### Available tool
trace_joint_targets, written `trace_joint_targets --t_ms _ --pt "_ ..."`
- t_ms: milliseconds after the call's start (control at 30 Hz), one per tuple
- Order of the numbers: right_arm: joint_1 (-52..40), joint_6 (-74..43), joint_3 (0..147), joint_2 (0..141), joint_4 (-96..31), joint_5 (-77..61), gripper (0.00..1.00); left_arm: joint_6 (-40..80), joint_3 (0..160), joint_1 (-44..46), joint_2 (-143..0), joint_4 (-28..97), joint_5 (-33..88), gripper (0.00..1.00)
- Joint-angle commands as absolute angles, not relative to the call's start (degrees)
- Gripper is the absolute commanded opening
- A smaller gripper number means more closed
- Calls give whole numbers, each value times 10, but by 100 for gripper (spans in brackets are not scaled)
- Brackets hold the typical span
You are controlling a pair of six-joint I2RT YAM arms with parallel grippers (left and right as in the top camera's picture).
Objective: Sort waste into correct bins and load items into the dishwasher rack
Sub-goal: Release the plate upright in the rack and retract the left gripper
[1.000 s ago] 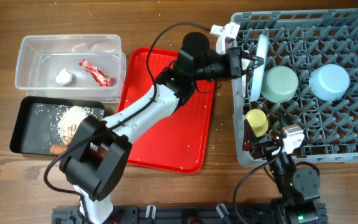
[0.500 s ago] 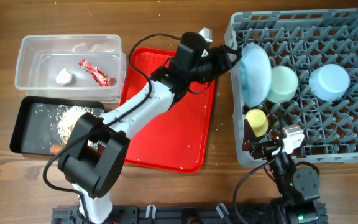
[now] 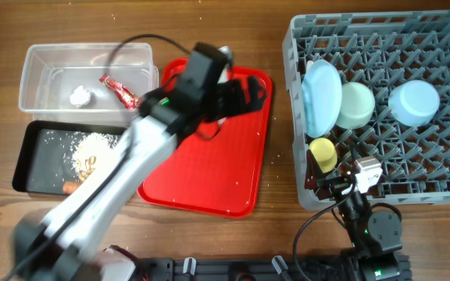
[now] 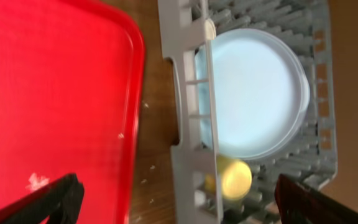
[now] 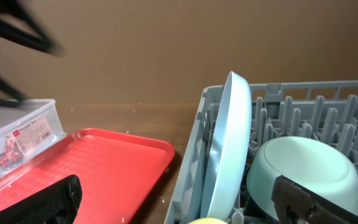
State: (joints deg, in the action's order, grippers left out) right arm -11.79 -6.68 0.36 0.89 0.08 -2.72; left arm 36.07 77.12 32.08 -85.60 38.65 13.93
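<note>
Left gripper [image 3: 247, 90] spread wide, empty, over the red tray [image 3: 209, 176]. Right gripper [image 5: 176, 196] gapes empty too. Plate [image 3: 321, 97] stands on edge at the left of the rack [image 3: 381, 31], by the mint bowl [image 3: 355, 104], blue bowl [image 3: 413, 102] and yellow cup [image 3: 323, 153]. Waste [image 3: 119, 91] sits in the clear tub [image 3: 45, 58] and black tray [image 3: 41, 160] at left. Can't spot the spoon, so I'd guess nearly done.

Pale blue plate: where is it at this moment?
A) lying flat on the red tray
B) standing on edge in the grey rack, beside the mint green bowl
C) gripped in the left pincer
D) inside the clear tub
B: the pale blue plate stands on its edge between the pegs at the left end of the grey rack, right next to the mint green bowl, with nothing gripping it.
</note>
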Motion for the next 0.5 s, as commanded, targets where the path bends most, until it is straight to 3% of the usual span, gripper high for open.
trace_joint_targets --t_ms 0,300,467 --pt "-117 -76 3 4 2 -26 100 255 773 318 -751 477 69 100" --pt "-117 -76 3 4 2 -26 100 255 773 317 -640 701 54 100" --pt "-117 -76 3 4 2 -26 100 255 773 317 -640 715 21 100"
